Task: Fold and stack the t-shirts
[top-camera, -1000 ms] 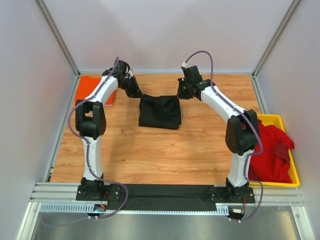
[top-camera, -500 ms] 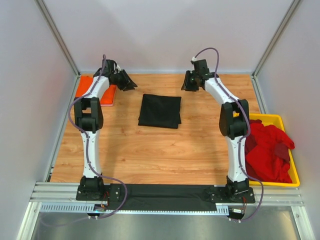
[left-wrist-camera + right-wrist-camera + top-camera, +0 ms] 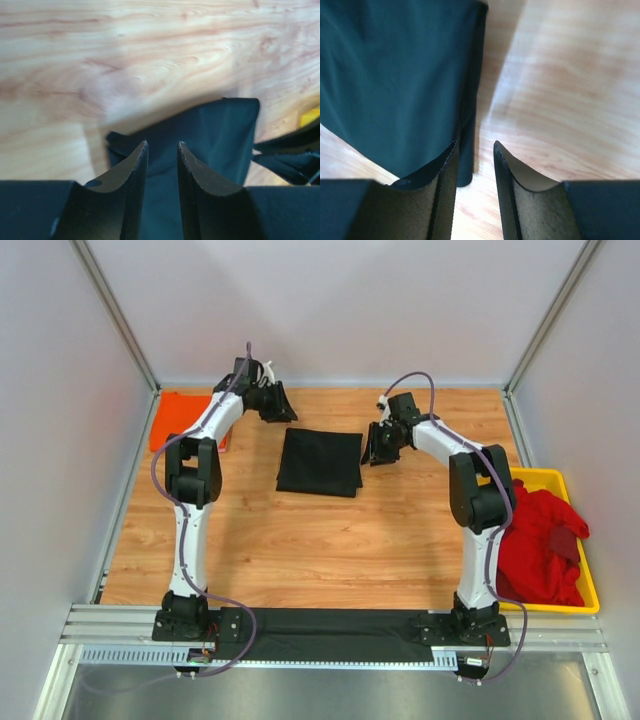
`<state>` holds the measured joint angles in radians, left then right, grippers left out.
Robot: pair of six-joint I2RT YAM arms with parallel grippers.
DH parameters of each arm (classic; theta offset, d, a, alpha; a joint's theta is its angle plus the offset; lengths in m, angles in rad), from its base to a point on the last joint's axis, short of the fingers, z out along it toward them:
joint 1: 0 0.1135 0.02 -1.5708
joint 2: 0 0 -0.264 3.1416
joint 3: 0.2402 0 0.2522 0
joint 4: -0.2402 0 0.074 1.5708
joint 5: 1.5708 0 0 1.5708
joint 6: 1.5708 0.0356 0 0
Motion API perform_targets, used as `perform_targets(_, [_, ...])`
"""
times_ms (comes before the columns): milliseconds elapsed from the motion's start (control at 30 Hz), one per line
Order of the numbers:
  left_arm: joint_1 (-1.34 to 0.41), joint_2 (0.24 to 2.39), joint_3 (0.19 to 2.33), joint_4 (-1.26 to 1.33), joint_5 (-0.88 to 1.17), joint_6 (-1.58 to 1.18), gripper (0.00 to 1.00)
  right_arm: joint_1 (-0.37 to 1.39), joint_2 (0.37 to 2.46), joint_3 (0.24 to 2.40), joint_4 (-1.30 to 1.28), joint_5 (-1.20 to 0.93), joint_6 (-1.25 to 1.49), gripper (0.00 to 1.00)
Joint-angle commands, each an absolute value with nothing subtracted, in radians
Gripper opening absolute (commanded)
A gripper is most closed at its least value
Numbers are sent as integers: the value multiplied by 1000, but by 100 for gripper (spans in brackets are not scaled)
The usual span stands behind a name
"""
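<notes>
A black t-shirt (image 3: 320,462) lies folded into a flat rectangle in the middle of the table. My left gripper (image 3: 279,406) hovers just beyond its far left corner, open and holding nothing. In the left wrist view the black t-shirt (image 3: 220,130) shows past the left gripper (image 3: 162,145). My right gripper (image 3: 379,447) is beside the shirt's right edge, also open and holding nothing. In the right wrist view that gripper (image 3: 475,146) sits over the side edge of the black t-shirt (image 3: 395,75). An orange t-shirt (image 3: 180,415) lies folded at the far left. Red t-shirts (image 3: 540,540) are heaped at the right.
The red heap fills a yellow plastic tray (image 3: 545,477) at the table's right edge. Grey walls close the table at the back and on both sides. Bare wooden table (image 3: 320,540) lies between the black shirt and the arm bases.
A second ago both grippers held the black shirt's far edge. They let go, the shirt dropped flat, both arms drew back, then came in again beside it.
</notes>
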<state>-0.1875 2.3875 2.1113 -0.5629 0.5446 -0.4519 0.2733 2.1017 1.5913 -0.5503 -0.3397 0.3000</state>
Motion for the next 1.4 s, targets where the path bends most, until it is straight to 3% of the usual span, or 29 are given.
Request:
perform_targets(0, [-152, 2447, 2152, -571, 515, -397, 37, 273, 2033, 1526, -457, -400, 299, 35])
perform_targets(333, [-98, 2517, 2186, -505, 587, -445, 37, 275, 1990, 1307, -258, -529, 368, 36])
perform_targets(633, [-97, 2372, 2043, -446, 627, -387, 46, 279, 1953, 1178, -101, -566, 437, 41])
perform_targets(1000, [-121, 2370, 2017, -483, 726, -285, 47, 278, 1855, 1131, -147, -503, 462, 42])
perform_targets(1200, [-132, 2358, 2010, -509, 761, -256, 38, 278, 1822, 1169, -213, -454, 430, 42])
perform_targets(1367, [-137, 2264, 1947, -509, 603, -270, 40, 278, 1894, 1308, -279, -399, 411, 42])
